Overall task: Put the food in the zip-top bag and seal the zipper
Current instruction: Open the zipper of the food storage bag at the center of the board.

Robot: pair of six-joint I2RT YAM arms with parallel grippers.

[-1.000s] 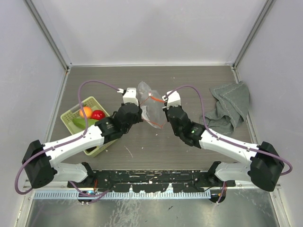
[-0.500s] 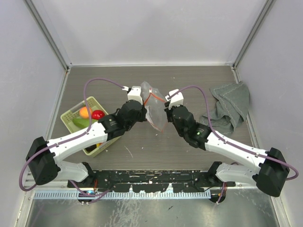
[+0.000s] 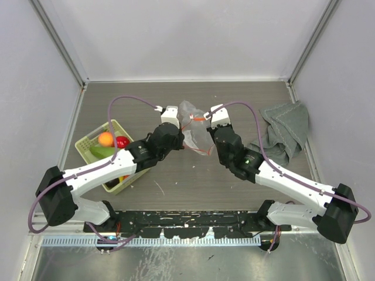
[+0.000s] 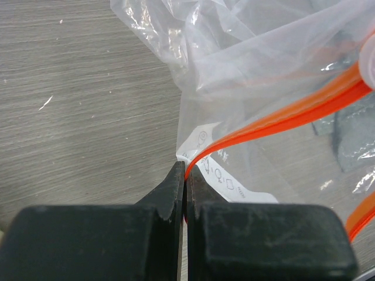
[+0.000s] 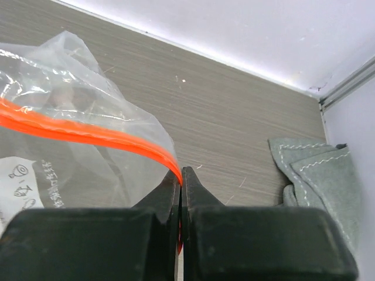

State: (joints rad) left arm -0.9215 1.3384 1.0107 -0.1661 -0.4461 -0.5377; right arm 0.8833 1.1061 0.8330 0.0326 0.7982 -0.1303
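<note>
Zipper [image 4: 275,120] ends pinched in left claw [image 4: 186,171] and right claw [image 5: 180,174].

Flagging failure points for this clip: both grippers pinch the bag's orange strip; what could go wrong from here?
1. The left gripper and right gripper each pinch only the thin zipper; the zip-top bag could slip free.
2. The food sits in the basket, and neither arm is free to fetch it.

Basket [image 3: 88,136], pale green plastic: left side of table. Cloth [image 3: 284,134], grey, crumpled, stitched hem: right side, against the wall, well apart from basket. Table [image 3: 135,99], grey-brown wood grain. Walls [image 3: 187,35], pale, plain.
</note>
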